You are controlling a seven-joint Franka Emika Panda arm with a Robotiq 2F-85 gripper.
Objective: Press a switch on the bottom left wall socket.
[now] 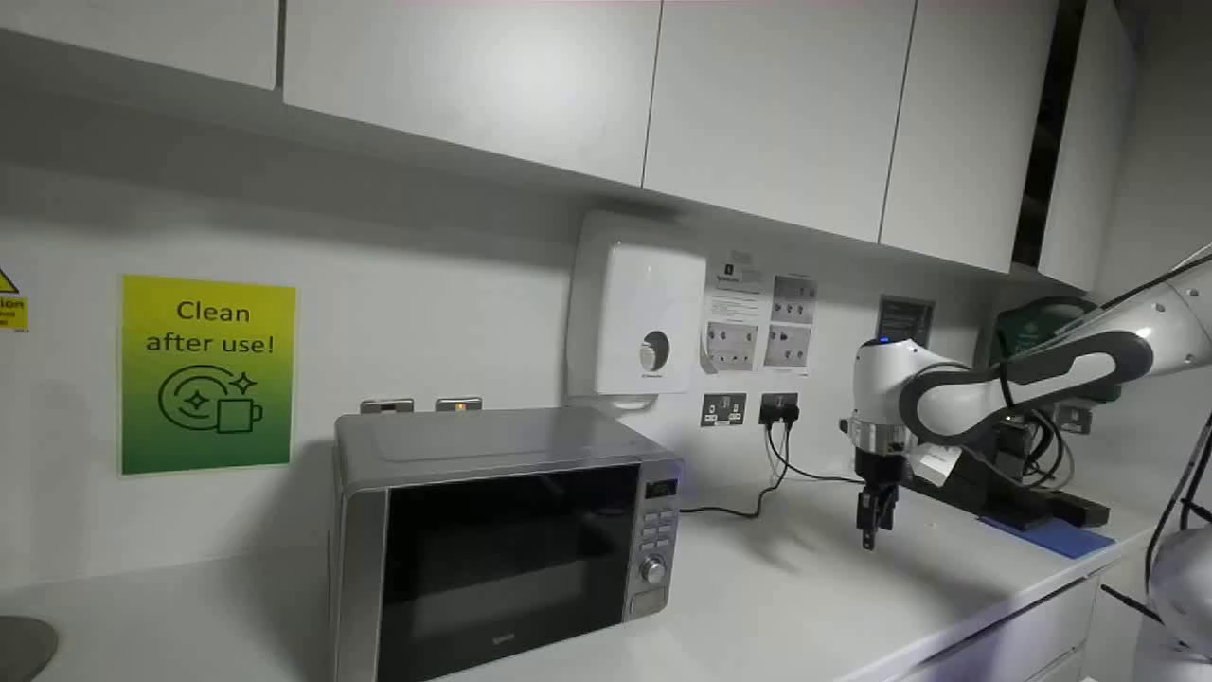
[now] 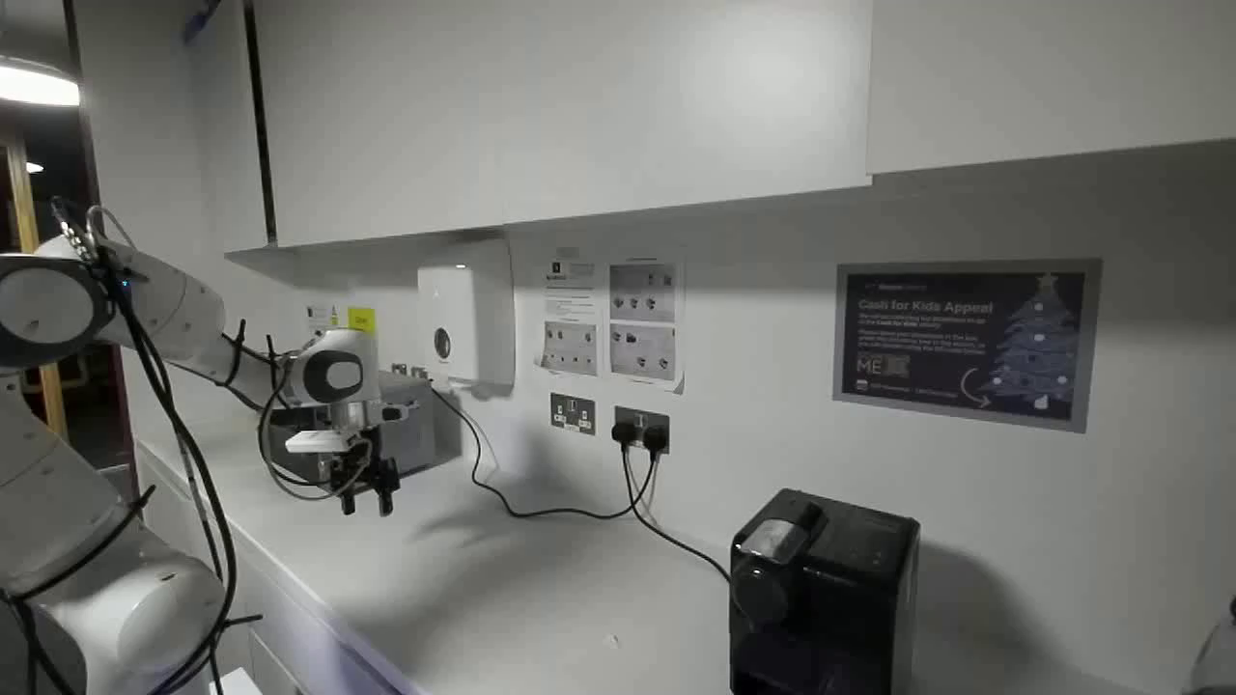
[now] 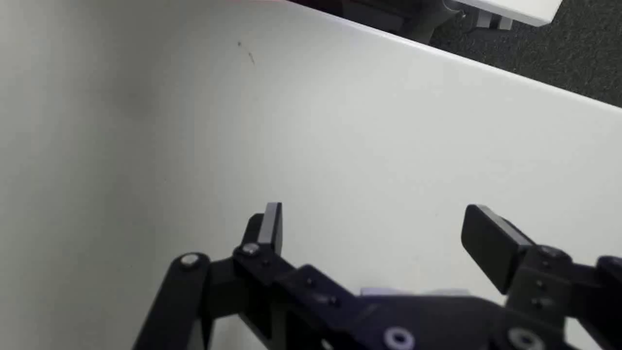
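Note:
The bottom left wall socket (image 1: 723,409) is a small grey double plate with pale inserts and dark holes. It sits on the back wall below printed sheets and also shows in an exterior view (image 2: 573,413). No plugs are in it; its switches are too small to read. My gripper (image 1: 877,530) points down above the counter, well apart from the socket, and also shows in an exterior view (image 2: 367,506). In the wrist view my gripper (image 3: 373,214) is open with nothing between its fingers. The socket is out of the wrist view.
A second wall socket (image 2: 642,430) holds two black plugs with cables. A silver microwave (image 1: 511,530) and a black coffee machine (image 2: 830,579) stand on the counter (image 3: 340,121). A white dispenser (image 1: 649,317) hangs on the wall. Cabinets (image 1: 776,114) overhang the counter.

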